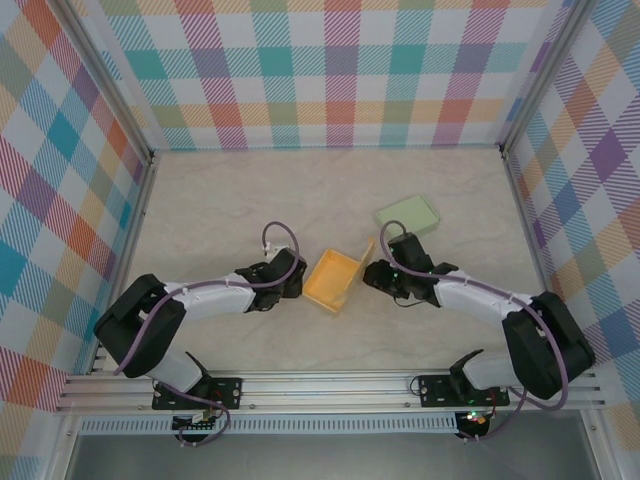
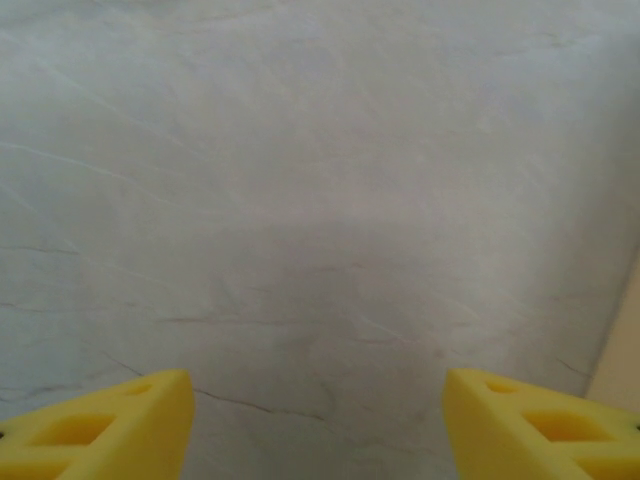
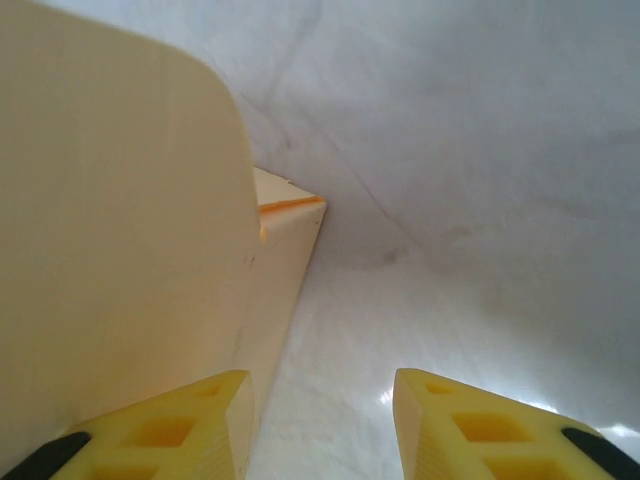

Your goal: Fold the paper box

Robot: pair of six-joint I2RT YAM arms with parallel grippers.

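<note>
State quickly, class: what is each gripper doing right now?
Left gripper: open, holding nothing.
Right gripper: open, beside the paper box flap, not gripping it.

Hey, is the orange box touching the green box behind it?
Apart. The top view shows a strip of bare table between the orange box and the green box.

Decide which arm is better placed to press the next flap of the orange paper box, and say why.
Right, most likely. The right gripper sits close beside the raised flap of the paper box, jaws apart. The left gripper faces bare table, with the box off to one side.
</note>
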